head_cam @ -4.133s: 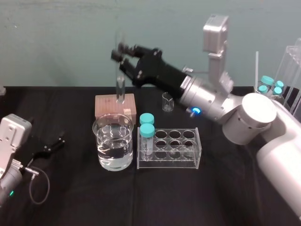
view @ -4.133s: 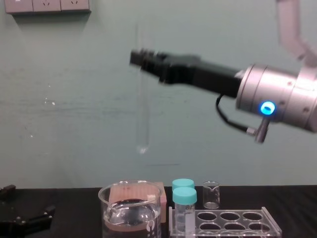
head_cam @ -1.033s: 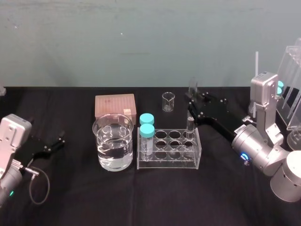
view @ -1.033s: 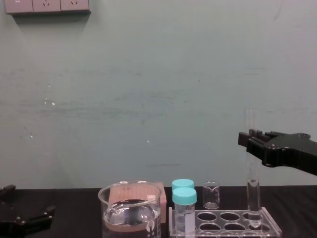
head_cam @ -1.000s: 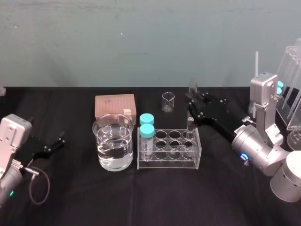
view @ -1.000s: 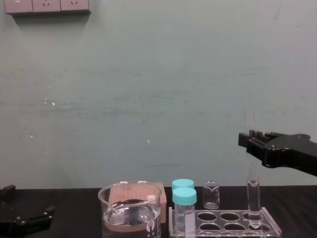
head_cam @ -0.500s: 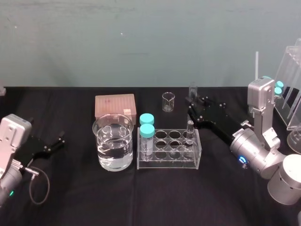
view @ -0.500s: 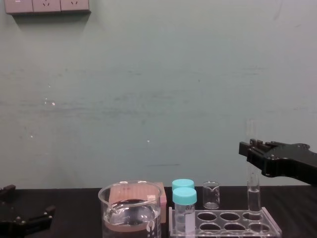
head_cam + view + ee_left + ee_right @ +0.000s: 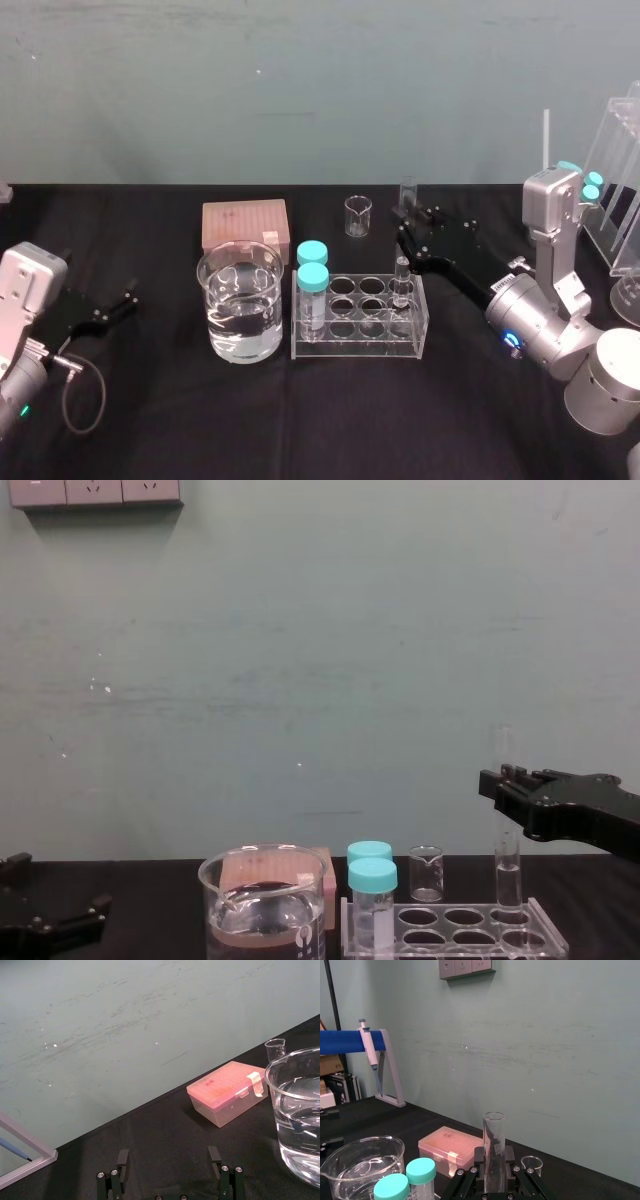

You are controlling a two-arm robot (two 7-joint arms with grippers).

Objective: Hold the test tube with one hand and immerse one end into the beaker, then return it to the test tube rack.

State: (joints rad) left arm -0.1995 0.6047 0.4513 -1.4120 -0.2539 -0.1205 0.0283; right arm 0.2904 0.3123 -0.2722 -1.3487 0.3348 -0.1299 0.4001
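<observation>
The right gripper (image 9: 405, 226), clamped on the tube (image 9: 402, 272) in the rack's (image 9: 358, 347) far-right hole, is best lowered plumb until the tube is seated, then opened; the left gripper (image 9: 125, 300) is parked, fingers apart.

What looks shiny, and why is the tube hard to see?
Chest view: the test tube, held in the dark right claw, nearly melts into the pale wall. Head view: white glints sit on the water in the beaker; a blue light glows on the right arm; left claw idle, far left.
</observation>
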